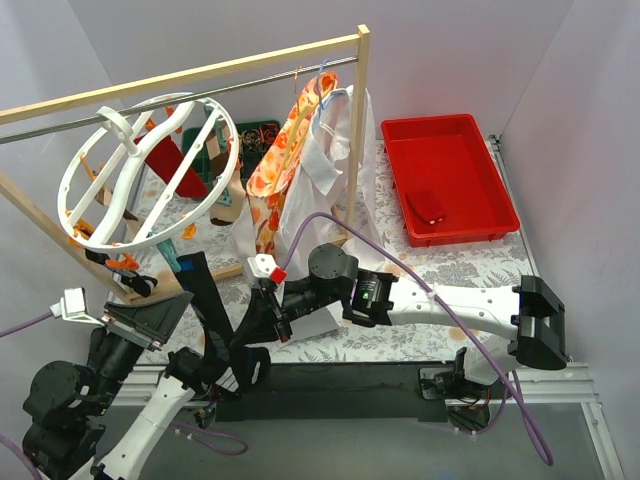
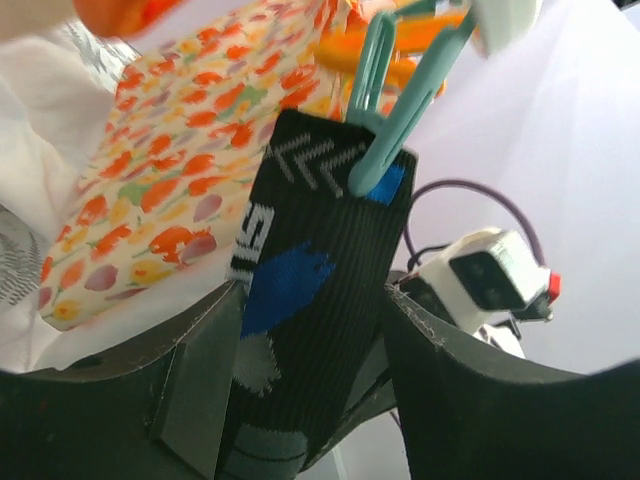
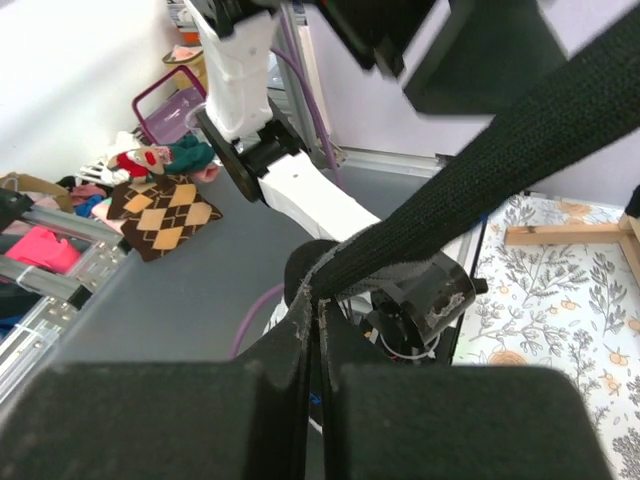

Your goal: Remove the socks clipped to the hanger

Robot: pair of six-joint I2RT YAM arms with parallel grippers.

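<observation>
We judge the black sock (image 2: 300, 290), hanging from a teal clip (image 2: 385, 120) on the hanger (image 1: 120, 125), soft, light and stretchy: right claw (image 3: 312, 335) pinches its lower end, left claw (image 2: 310, 385) spread around it, best gripped near the clip.

Plain white walls (image 1: 450, 50) around a floral-patterned table (image 1: 470, 265), wooden rack (image 1: 362, 100) at the back.

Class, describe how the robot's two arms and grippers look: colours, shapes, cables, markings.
The left arm and right arm have white links, black joints and purple cables. The right arm carries a small green-lit panel. The left gripper and right gripper have broad black fingers.
</observation>
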